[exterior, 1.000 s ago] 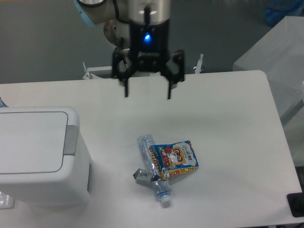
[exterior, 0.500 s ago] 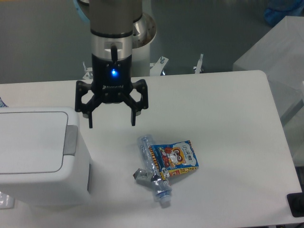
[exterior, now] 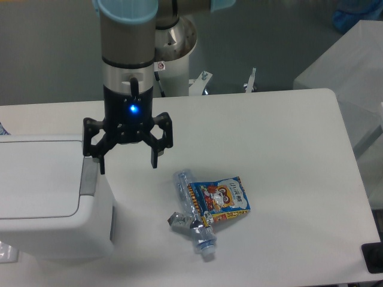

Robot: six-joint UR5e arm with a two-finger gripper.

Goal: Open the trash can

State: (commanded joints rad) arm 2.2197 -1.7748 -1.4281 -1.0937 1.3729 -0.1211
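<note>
The trash can [exterior: 48, 197] is a big white boxy bin at the table's left edge, lid down flat, with a grey push tab [exterior: 90, 178] on its right rim. My gripper [exterior: 127, 167] hangs open just right of the bin's top right corner. Its left fingertip sits above the grey tab and its right fingertip is over the bare table. Nothing is held between the fingers.
A crushed clear plastic bottle [exterior: 192, 214], a colourful snack packet [exterior: 220, 198] and a small crumpled foil scrap [exterior: 178, 220] lie together mid-table, right of the bin. The white table [exterior: 287, 149] ends at the right, beside a pale box [exterior: 347, 66].
The gripper has travelled left and downward from the table's back middle to the bin's right rim, staying open. The bin and the litter have not moved.
</note>
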